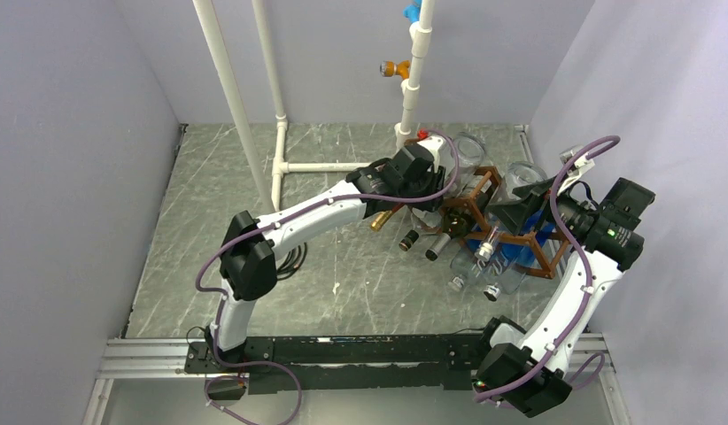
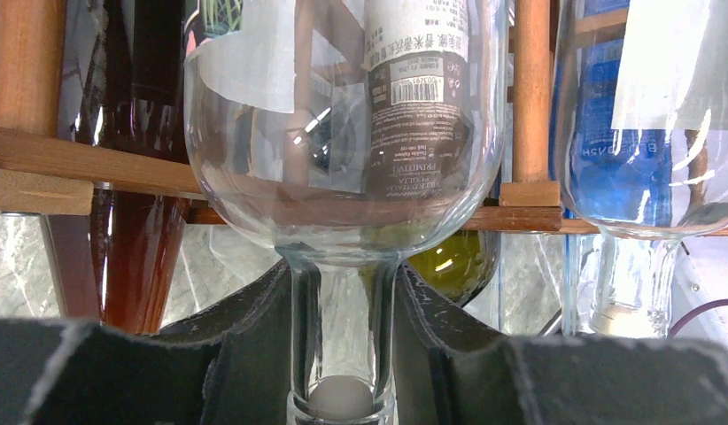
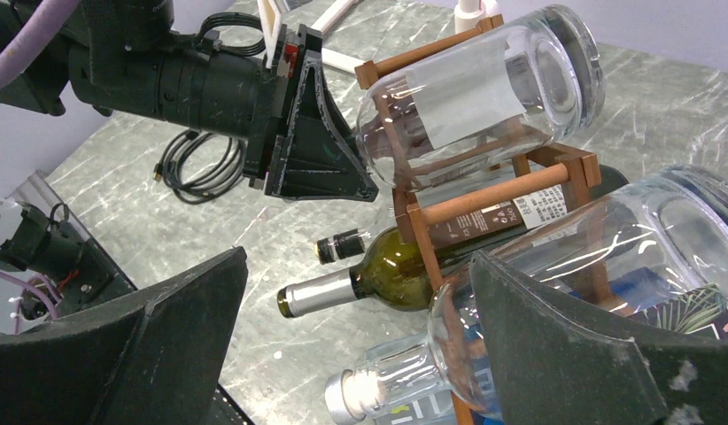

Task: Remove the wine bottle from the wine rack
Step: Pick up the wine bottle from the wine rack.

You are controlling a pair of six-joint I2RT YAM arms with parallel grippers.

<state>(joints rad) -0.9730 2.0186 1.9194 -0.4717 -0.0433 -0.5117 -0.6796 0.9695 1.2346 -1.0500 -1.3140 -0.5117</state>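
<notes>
Left wrist view: the left gripper clamps the neck of the clear wine bottle, which lies in the wine rack by the table's right edge, not yet pulled out; the right gripper gapes wide, empty.

Clear bottle in the wine rack: base cut off by the top edge, mouth by the bottom. The label seen through its glass is partly readable.

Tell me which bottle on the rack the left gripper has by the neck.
The clear bottle with the white label, in the wine rack's top cell: the left gripper's fingers pinch its neck. The green bottle below lies untouched.
</notes>
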